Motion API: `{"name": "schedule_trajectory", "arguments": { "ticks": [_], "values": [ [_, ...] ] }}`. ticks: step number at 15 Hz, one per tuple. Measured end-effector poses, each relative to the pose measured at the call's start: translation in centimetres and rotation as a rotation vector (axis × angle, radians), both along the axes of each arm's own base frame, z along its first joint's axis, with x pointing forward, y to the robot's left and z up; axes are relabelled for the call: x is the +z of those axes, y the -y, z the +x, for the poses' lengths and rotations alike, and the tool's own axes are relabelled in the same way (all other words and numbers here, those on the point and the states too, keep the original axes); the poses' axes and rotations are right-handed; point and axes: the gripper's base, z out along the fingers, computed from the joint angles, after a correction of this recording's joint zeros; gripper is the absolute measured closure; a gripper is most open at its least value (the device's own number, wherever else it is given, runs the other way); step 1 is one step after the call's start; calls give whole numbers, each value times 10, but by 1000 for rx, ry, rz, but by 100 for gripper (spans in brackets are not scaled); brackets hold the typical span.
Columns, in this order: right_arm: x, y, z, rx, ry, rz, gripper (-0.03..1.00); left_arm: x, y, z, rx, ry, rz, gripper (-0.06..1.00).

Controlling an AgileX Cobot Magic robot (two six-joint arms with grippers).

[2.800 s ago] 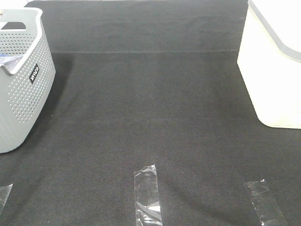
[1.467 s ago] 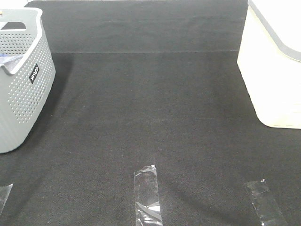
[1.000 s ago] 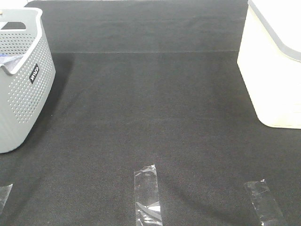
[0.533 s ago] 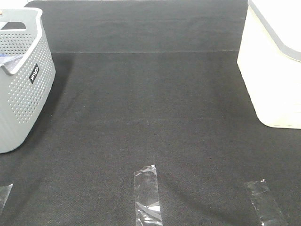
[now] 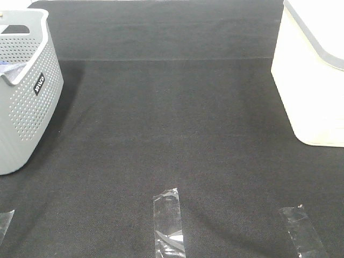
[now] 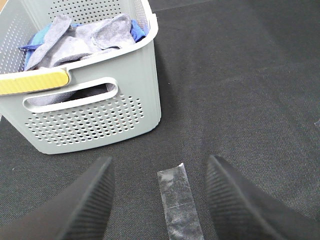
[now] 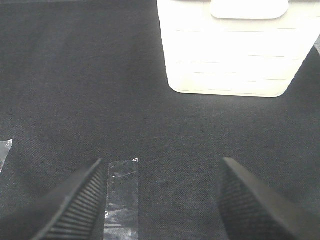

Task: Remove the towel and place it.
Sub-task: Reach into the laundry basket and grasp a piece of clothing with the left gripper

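Towel (image 6: 82, 42) is being contained, crumpled, in the grey perforated basket (image 6: 100, 120), touching a blue cloth (image 6: 139, 31). Left gripper (image 6: 160, 167) and right gripper (image 7: 162, 165) are being held with jaws apart and empty, each above a clear tape strip (image 6: 177, 210) on the black mat (image 6: 240, 90).

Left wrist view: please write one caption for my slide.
Open left gripper facing a grey basket that holds the towel.

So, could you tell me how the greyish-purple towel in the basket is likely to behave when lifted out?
The towel lies crumpled in folds, so it will probably hang limp. Its fuzzy pile should grip rather than slip. The blue cloth against it in the basket may drag along.
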Motion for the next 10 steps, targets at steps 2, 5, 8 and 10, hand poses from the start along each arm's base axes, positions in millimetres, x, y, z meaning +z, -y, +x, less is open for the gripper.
{"name": "schedule_trajectory", "arguments": {
  "ticks": [2,5,8,10],
  "values": [
    [0,0,0,0,0,0,35,0,0,0,0,0,0,41],
    [0,0,0,0,0,0,35,0,0,0,0,0,0,41],
    [0,0,0,0,0,0,35,0,0,0,0,0,0,41],
    [0,0,0,0,0,0,35,0,0,0,0,0,0,41]
  ]
}}
